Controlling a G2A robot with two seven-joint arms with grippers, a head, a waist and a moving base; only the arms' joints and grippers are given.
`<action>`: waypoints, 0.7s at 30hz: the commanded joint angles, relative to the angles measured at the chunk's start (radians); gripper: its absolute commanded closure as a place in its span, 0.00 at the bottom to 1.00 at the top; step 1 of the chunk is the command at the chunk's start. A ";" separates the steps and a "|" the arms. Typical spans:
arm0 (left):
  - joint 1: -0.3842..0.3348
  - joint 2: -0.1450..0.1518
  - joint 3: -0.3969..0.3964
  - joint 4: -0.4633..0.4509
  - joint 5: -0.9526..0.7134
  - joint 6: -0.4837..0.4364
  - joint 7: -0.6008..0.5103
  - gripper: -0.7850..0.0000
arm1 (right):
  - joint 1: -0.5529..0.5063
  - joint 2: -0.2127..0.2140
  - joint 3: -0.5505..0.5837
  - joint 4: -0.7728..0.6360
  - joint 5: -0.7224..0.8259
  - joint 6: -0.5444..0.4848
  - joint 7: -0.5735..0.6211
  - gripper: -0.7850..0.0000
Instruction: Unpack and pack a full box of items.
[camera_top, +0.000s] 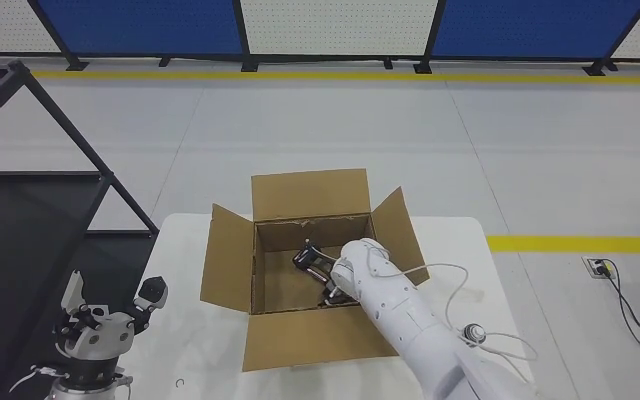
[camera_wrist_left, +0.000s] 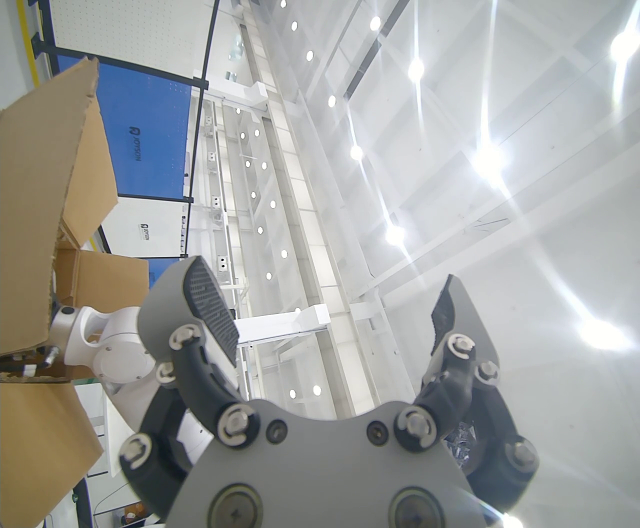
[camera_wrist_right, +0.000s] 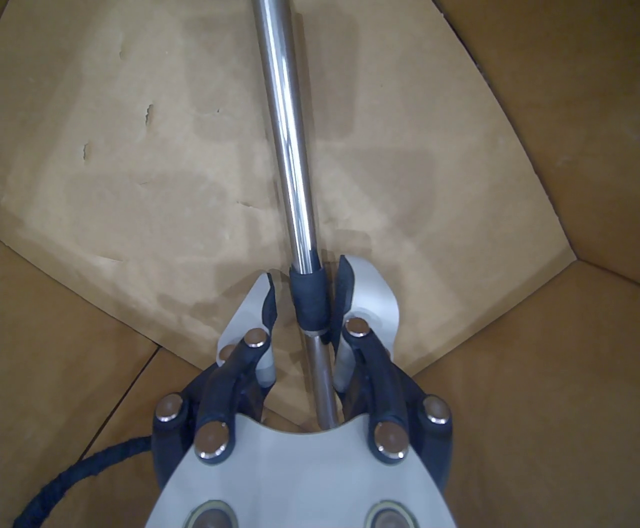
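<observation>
White table (camera_top: 185, 320) holds one open box (camera_top: 310, 195). Inside it, the right gripper (camera_wrist_right: 307, 280) sits loose around one shiny rod (camera_wrist_right: 287, 125). The left gripper (camera_wrist_left: 325, 280) is outside, spread wide.

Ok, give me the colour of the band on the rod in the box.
Black band on a silver rod; clearest in the right wrist view.

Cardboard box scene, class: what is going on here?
The right gripper is down inside the open cardboard box on the white table. Its jaws sit open on either side of a shiny metal rod, level with the rod's black band and not yet closed on it. The left gripper is apart from the box, pointing upward with its jaws open and empty.
</observation>
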 joint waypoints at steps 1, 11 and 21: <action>0.000 0.000 0.000 0.000 0.000 0.000 0.000 0.00 | 0.001 -0.001 0.001 0.006 0.000 -0.003 -0.003 1.00; 0.000 0.000 0.000 0.000 0.000 0.000 0.000 0.00 | 0.025 0.008 0.013 0.021 -0.006 -0.054 -0.079 1.00; 0.000 0.000 0.000 0.000 0.000 0.000 0.000 0.00 | 0.032 0.067 0.028 0.035 -0.039 -0.247 -0.314 1.00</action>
